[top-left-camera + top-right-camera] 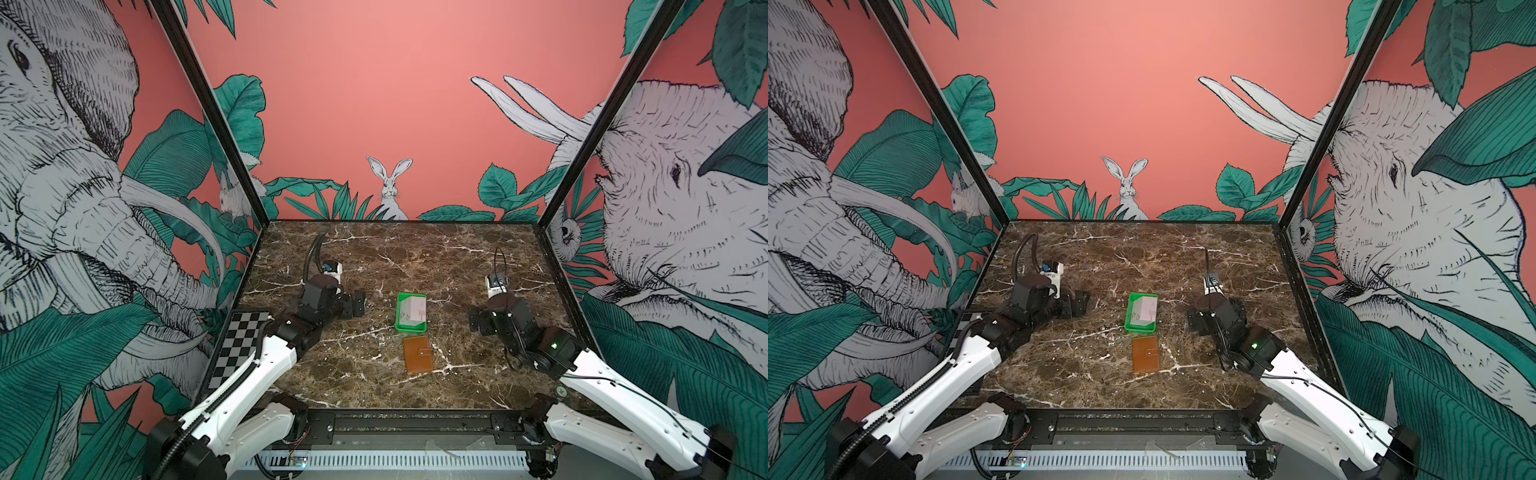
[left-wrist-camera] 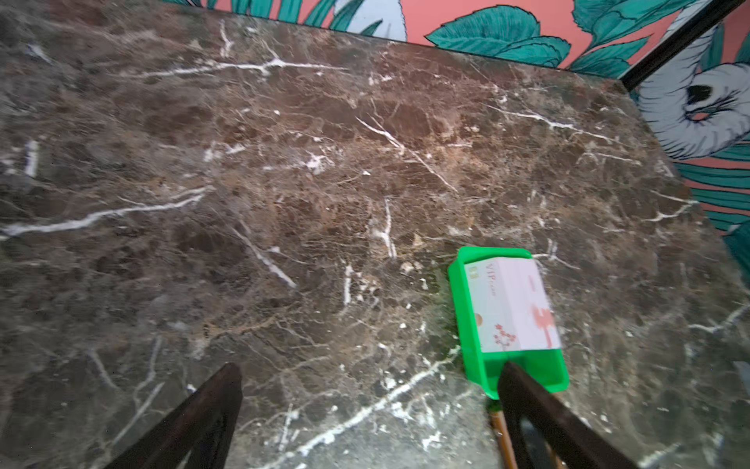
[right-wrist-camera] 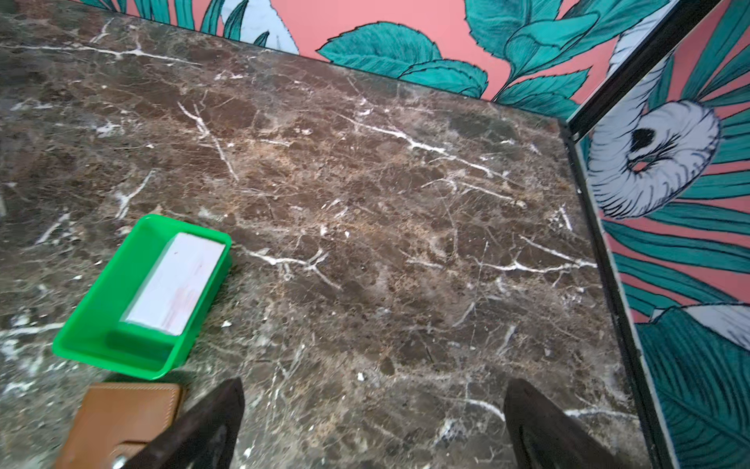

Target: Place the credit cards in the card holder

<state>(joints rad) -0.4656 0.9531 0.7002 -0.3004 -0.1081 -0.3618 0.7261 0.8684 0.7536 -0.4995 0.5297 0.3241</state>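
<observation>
White credit cards (image 1: 412, 309) (image 1: 1145, 309) with red print lie stacked in a bright green tray (image 1: 410, 328) (image 2: 523, 371) at mid-table; the wrist views show the cards (image 2: 509, 304) (image 3: 174, 284) too. The tan card holder (image 1: 418, 354) (image 1: 1145, 354) (image 3: 121, 418) lies folded shut just in front of the tray. My left gripper (image 1: 353, 305) (image 2: 370, 367) hovers open left of the tray, nothing between its fingers. My right gripper (image 1: 478, 320) (image 3: 375, 382) is open and empty to the right of the tray.
The brown marble table (image 1: 415, 257) is closed in by patterned walls at the back and both sides, with black corner posts. A checkerboard panel (image 1: 241, 345) leans at the left edge. A black rail runs along the front edge.
</observation>
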